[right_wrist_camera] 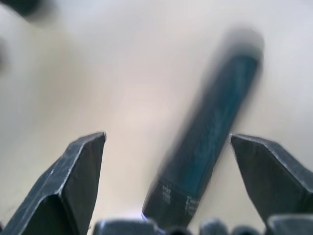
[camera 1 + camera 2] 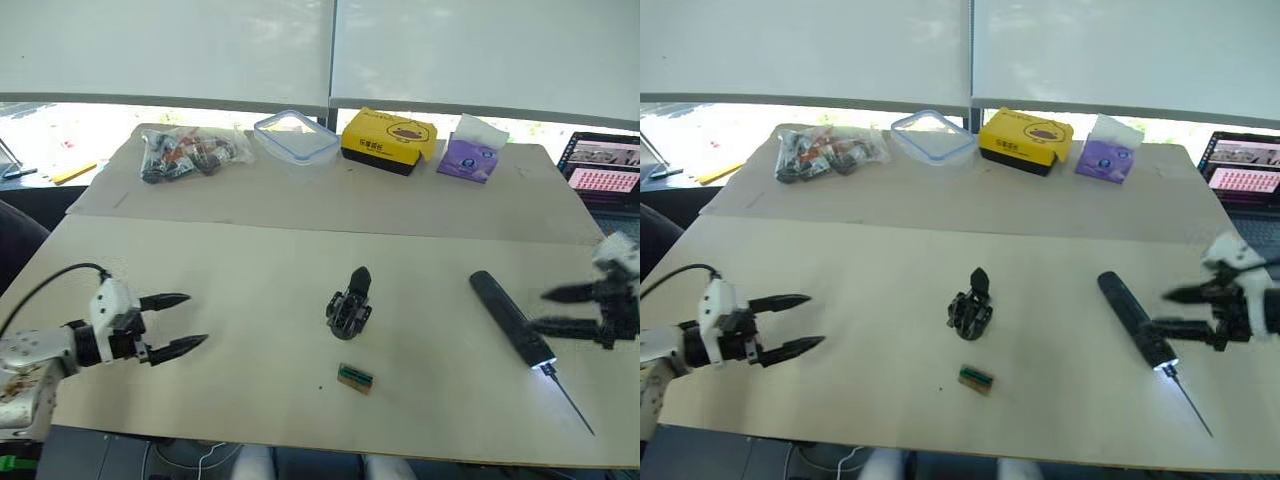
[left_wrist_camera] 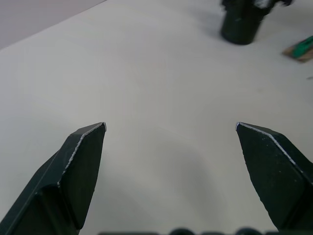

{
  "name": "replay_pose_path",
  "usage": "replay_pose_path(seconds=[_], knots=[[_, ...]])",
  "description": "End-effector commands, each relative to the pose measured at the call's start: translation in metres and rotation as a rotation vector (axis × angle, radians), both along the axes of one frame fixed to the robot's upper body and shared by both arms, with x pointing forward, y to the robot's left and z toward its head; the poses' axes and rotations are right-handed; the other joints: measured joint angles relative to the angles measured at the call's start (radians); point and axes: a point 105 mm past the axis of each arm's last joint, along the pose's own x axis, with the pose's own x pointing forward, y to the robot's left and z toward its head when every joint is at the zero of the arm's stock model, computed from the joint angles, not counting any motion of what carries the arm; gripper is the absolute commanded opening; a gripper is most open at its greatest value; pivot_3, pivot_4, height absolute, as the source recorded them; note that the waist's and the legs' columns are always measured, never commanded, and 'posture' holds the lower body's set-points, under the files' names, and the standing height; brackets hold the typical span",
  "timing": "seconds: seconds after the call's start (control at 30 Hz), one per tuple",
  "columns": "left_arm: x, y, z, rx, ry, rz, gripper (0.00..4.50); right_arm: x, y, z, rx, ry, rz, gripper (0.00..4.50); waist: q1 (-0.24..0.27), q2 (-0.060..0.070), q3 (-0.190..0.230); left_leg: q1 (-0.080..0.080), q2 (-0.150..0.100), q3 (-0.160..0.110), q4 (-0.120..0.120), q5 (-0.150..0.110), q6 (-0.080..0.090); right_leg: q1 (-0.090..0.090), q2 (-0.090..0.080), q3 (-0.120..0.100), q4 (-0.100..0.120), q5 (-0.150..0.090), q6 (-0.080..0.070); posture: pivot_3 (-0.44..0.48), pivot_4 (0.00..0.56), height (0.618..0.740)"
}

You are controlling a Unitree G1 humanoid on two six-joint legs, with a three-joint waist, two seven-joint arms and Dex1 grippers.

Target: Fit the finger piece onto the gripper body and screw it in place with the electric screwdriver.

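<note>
Smooth pale table point(image 2: 250, 250), matte. Mid-table, chunky black gripper body point(image 2: 349, 303) with one pointed finger up. Off to its right, long black cylindrical electric screwdriver point(image 2: 510, 318), tip lit white, thin bit. Right gripper point(image 2: 545, 309) spread just beside it; left gripper point(image 2: 197, 320) spread, well apart.
</note>
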Motion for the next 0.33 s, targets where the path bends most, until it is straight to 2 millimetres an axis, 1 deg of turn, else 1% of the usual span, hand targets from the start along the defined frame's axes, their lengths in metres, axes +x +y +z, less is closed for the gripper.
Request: replay_pose_path(seconds=[0.03, 0.1, 0.13, 0.2, 0.27, 0.33], knots=[[-0.002, 0.023, 0.010, 0.081, -0.059, 0.069, 4.50, -0.015, 0.023, 0.024, 0.027, -0.289, 0.208, 4.44, -0.002, -0.001, 0.000, 0.000, 0.000, 0.000, 0.001, 0.000, 0.000, 0.001, 0.000, 0.000, 0.000, 0.000, 0.000, 0.000, 0.150, 0.740], [-0.005, 0.030, 0.011, 0.102, -0.059, 0.089, 4.50, -0.030, 0.043, 0.020, 0.086, -0.359, 0.322, 4.44, -0.002, -0.002, 0.000, 0.000, 0.000, 0.000, 0.002, 0.000, 0.000, 0.001, 0.000, 0.000, 0.000, 0.000, -0.002, 0.000, 0.150, 0.740], [-0.007, 0.032, 0.011, 0.109, -0.058, 0.096, 4.50, -0.039, 0.050, 0.011, 0.088, -0.348, 0.367, 4.44, -0.001, -0.002, 0.000, 0.000, 0.000, 0.000, 0.002, 0.000, -0.001, 0.001, 0.000, 0.000, 0.000, -0.001, -0.003, 0.000, 0.150, 0.740], [-0.007, 0.035, 0.010, 0.124, -0.069, 0.112, 4.50, -0.049, 0.060, -0.005, 0.094, -0.342, 0.411, 4.44, 0.000, -0.001, 0.000, 0.000, 0.000, 0.000, 0.002, 0.000, -0.001, 0.002, 0.000, 0.000, 0.000, 0.000, -0.004, 0.000, 0.150, 0.740], [-0.007, 0.036, 0.008, 0.128, -0.086, 0.125, 4.50, -0.051, 0.066, -0.013, 0.103, -0.370, 0.428, 4.44, 0.002, -0.001, 0.000, 0.001, 0.000, 0.000, 0.003, 0.000, -0.001, 0.002, 0.000, 0.000, 0.000, 0.000, -0.004, 0.000, 0.150, 0.740], [-0.006, 0.036, 0.007, 0.108, -0.088, 0.128, 4.50, -0.049, 0.068, -0.018, 0.103, -0.388, 0.428, 4.44, 0.001, -0.001, 0.000, 0.001, 0.000, 0.000, 0.003, -0.002, -0.007, 0.002, 0.000, 0.000, 0.000, 0.000, -0.005, 0.000, 0.150, 0.740]])
